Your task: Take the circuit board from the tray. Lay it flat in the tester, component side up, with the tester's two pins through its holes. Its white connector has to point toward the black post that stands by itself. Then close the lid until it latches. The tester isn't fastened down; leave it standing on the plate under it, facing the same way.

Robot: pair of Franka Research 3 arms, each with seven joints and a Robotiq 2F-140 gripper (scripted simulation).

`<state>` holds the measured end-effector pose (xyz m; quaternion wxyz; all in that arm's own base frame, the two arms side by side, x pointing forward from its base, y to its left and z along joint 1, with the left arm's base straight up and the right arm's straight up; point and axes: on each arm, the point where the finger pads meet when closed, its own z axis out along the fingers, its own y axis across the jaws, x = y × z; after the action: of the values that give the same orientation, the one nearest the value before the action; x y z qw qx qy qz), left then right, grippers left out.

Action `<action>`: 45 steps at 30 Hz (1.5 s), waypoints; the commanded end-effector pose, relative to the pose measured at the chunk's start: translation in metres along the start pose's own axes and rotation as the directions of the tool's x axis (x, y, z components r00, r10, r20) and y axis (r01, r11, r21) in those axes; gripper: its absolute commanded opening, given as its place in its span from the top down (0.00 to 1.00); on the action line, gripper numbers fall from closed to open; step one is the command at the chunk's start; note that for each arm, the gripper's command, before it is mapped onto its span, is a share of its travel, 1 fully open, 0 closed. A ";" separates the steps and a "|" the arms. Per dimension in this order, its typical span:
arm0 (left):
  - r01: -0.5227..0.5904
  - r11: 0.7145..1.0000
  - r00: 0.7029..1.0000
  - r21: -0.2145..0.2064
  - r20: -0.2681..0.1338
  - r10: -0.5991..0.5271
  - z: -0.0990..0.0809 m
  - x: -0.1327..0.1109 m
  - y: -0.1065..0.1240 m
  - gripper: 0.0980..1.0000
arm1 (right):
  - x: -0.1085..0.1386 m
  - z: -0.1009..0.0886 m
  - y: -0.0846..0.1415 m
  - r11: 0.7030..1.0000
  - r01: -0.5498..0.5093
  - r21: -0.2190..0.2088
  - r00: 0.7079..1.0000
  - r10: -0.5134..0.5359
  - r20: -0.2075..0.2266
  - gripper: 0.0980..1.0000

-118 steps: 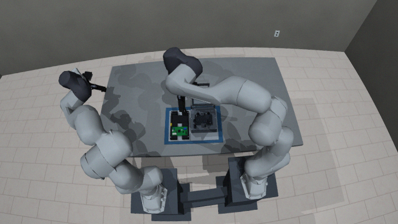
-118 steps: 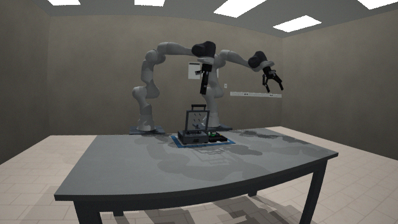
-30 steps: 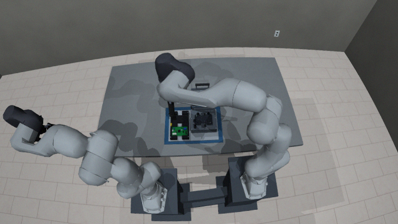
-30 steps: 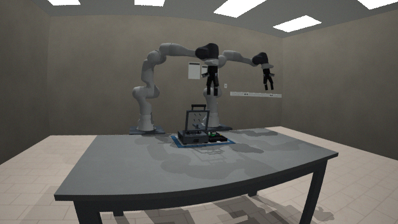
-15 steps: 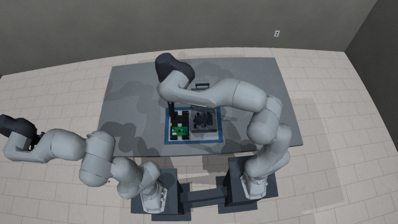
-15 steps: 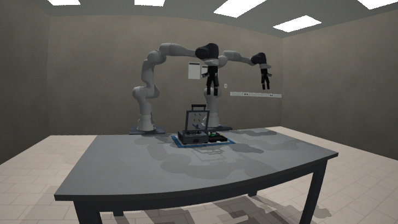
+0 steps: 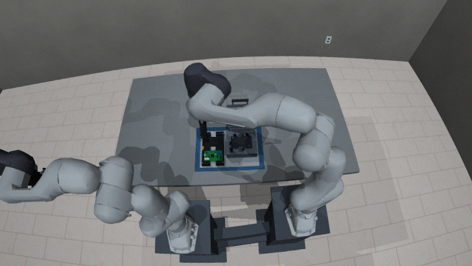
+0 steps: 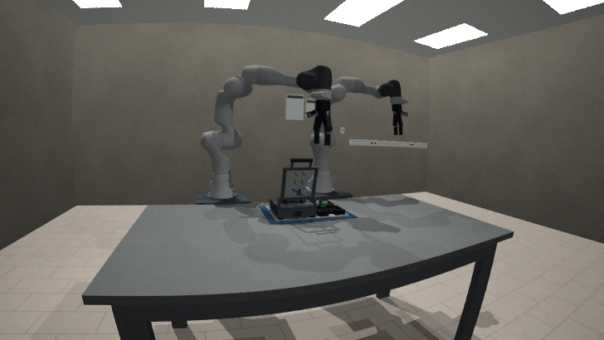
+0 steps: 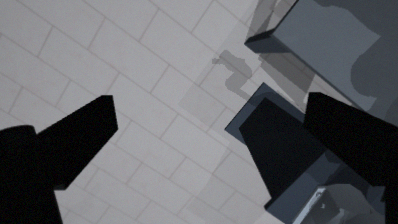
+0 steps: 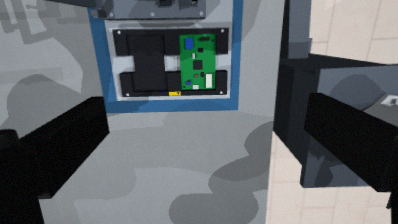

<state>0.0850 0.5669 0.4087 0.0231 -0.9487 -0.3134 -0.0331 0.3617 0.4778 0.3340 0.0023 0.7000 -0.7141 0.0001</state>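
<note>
The right gripper (image 8: pixel 322 143) (image 10: pixel 206 113) above the counter and the left gripper (image 8: pixel 397 133) (image 9: pixel 210 111) out past its edge have fingers wide apart; the circuit board (image 7: pixel 212 155) (image 10: pixel 197 62) remains to be moved from the tray (image 7: pixel 207 143) (image 10: pixel 150 90) to the tester (image 7: pixel 251 153) (image 8: pixel 293 211) (image 10: pixel 150 11), whose lid (image 8: pixel 284 186) needs closing.

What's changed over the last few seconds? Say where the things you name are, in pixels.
The left claw (image 7: pixel 39 174) (image 8: pixel 397 133) (image 9: pixel 210 111) swung back toward the robot's bases, farther out from the table, and now points down. The right claw (image 7: pixel 205 137) (image 8: pixel 321 143) (image 10: pixel 206 113) turned and shifted left, away from the tester (image 7: pixel 242 154) (image 8: pixel 291 210) (image 10: pixel 135 11). Nothing was grabbed or released. The board (image 7: pixel 212 155) (image 8: pixel 322 205) (image 10: pixel 198 61) stayed in its tray (image 7: pixel 214 142) (image 8: pixel 331 211) (image 10: pixel 149 60), the lid (image 7: pixel 236 106) (image 8: pixel 299 168) open.
</note>
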 end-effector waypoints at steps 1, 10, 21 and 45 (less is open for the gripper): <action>0.034 0.999 0.999 -0.008 0.029 -0.034 -0.001 -0.018 -0.008 0.00 | -0.001 -0.001 -0.001 1.000 0.007 0.003 1.000 -0.007 0.004 0.00; 0.100 0.995 0.993 -0.011 0.062 -0.099 -0.006 -0.051 -0.027 0.00 | -0.001 -0.001 -0.001 1.000 0.007 0.003 1.000 -0.007 0.004 0.00; 0.136 0.991 0.988 -0.012 0.080 -0.134 -0.009 -0.070 -0.037 0.00 | -0.001 -0.001 -0.001 1.000 0.007 0.003 1.000 -0.007 0.004 0.00; 0.131 0.991 0.989 -0.012 0.071 -0.130 -0.010 -0.068 -0.037 0.00 | -0.001 -0.001 -0.001 1.000 0.007 0.003 1.000 -0.007 0.004 0.42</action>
<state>0.0080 0.5559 0.4137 0.0018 -0.9270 -0.3750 -0.0038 0.3617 0.4779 0.3341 0.0022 0.7000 -0.7141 0.0001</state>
